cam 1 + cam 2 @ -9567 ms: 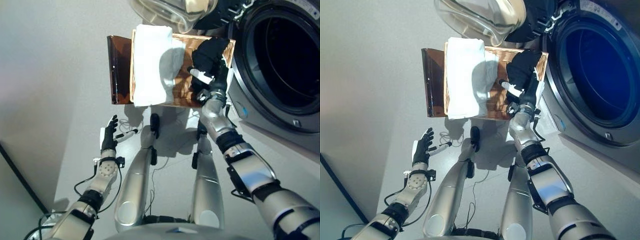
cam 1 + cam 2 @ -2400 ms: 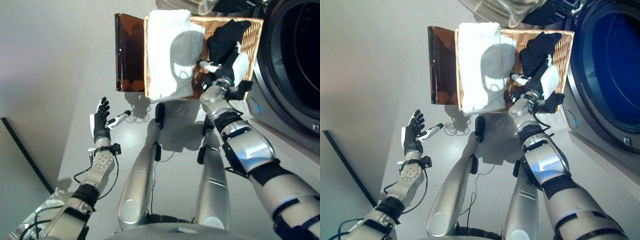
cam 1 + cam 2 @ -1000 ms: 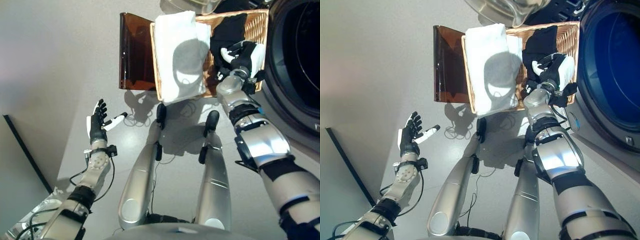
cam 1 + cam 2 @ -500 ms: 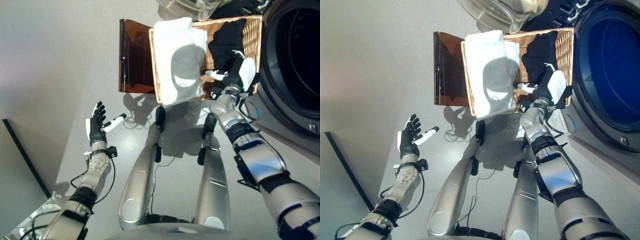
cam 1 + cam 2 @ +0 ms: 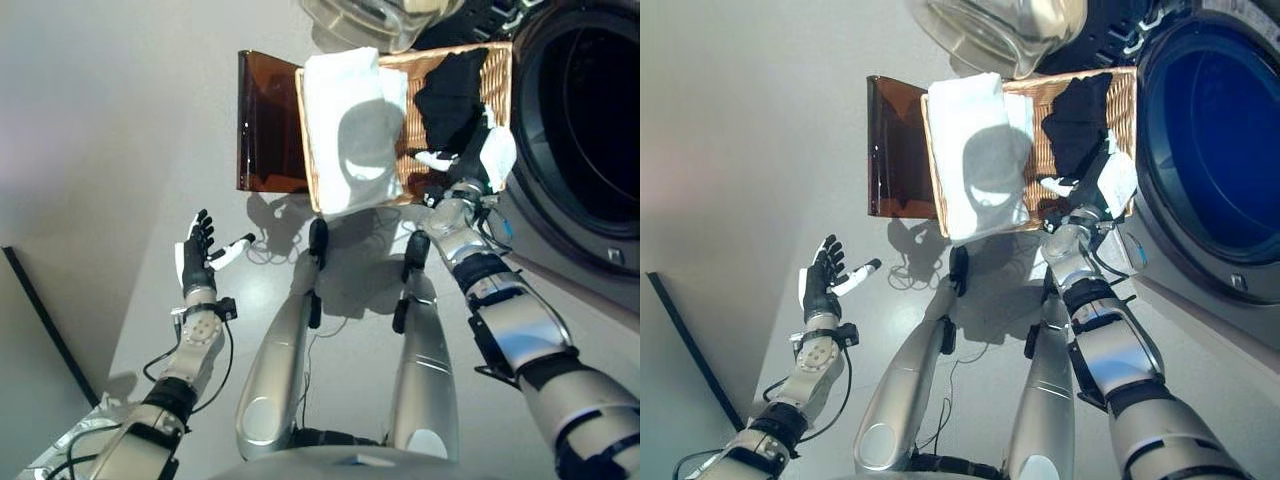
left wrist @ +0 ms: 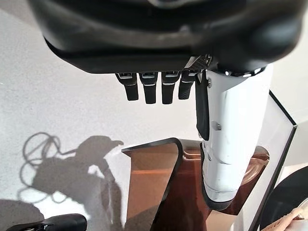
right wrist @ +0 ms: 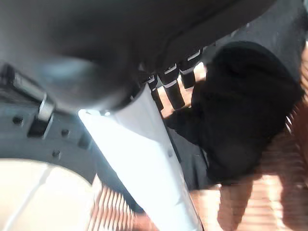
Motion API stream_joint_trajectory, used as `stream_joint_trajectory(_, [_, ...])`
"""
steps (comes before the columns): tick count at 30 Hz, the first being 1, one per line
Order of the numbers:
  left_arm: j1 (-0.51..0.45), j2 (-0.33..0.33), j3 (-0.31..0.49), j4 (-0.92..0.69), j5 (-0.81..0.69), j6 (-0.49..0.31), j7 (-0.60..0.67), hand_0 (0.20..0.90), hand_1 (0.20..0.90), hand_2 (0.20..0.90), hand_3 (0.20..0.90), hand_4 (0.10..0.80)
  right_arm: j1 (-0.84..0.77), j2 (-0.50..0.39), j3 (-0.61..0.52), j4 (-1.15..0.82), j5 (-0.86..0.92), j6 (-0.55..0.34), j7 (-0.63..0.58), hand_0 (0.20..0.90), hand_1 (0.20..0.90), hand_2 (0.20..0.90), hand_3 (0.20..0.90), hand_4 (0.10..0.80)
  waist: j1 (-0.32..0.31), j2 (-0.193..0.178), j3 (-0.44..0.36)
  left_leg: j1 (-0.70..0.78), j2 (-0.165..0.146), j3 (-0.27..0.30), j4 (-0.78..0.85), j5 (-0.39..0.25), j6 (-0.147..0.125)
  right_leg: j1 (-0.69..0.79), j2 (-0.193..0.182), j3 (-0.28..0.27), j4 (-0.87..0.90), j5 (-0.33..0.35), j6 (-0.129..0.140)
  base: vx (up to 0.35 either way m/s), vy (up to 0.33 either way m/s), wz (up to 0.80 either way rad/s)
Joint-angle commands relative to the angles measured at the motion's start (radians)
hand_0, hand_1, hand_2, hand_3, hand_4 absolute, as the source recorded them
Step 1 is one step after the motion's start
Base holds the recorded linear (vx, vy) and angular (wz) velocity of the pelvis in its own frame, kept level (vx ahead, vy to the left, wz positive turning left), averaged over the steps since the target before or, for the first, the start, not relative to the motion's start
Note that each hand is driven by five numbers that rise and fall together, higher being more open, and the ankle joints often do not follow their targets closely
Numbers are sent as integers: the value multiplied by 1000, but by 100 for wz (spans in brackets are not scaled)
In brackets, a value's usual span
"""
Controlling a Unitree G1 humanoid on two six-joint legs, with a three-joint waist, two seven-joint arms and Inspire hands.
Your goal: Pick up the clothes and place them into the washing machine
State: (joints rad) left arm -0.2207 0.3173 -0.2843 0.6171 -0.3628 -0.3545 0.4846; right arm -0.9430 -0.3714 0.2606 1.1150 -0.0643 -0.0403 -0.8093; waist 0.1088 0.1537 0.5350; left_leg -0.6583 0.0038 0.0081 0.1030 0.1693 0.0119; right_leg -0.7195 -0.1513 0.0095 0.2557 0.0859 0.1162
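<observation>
A wicker basket [image 5: 412, 110] stands on the floor in front of me. A white cloth [image 5: 350, 130] is draped over its left half, and a black garment [image 5: 452, 95] is heaped in its right half. My right hand [image 5: 462, 170] hovers at the basket's near right edge, just short of the black garment [image 7: 245, 106]. Its fingers [image 7: 169, 86] are straight and its white thumb [image 7: 139, 159] stands out, holding nothing. My left hand [image 5: 194, 262] is raised over the floor at the left, open and empty.
The washing machine's round opening [image 5: 590, 120] gapes at the right, close beside the basket. Its glass door [image 5: 370, 20] hangs open above the basket's far edge. A brown translucent panel [image 5: 268, 120] stands against the basket's left side. A dark strip [image 5: 40, 330] crosses the floor at lower left.
Over the last second my right hand drew back from above the black garment to the basket's near right edge. The view shifted a little. The left hand stayed raised and open.
</observation>
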Motion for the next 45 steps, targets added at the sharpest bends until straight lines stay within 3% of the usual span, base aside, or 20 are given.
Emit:
stream_joint_trajectory(1, [54,23,50,3,12,-37,42,900,900,900,900,800,5,-67,-20,-58,-6,-21,-77,900,900,900,900,800,3,11,-18,-12,-4,58,33,-69,-45,51,23,40,80,-115,-19,0,0,0])
stream_joint_trajectory(9, [51,32,44,-3,6,-45,38,900,900,900,900,800,-34,-61,-2,-52,19,-29,-60,900,900,900,900,800,9,5,-24,-13,-1,53,34,-69,-48,54,24,34,79,-121,-21,0,-6,-2])
stream_joint_trajectory(20, [73,67,36,-110,-23,-53,9,900,900,900,900,800,-135,-77,56,31,68,-29,23,900,900,900,900,800,38,41,-15,-45,-5,49,11,-42,-53,13,27,33,85,-119,-24,0,0,0])
stream_joint_trajectory(36, [63,74,34,-115,-22,-57,5,900,900,900,900,800,-193,4,102,50,57,-38,51,900,900,900,900,800,52,51,-15,-71,-13,46,17,-40,-52,-22,23,34,113,-123,-27,0,1,1])
stream_joint_trajectory(45, [73,98,33,-153,-27,-65,-6,900,900,900,900,800,-245,-17,92,110,97,-36,58,900,900,900,900,800,71,71,-15,-110,-17,41,15,-31,-52,-64,25,38,116,-119,-26,0,0,0])
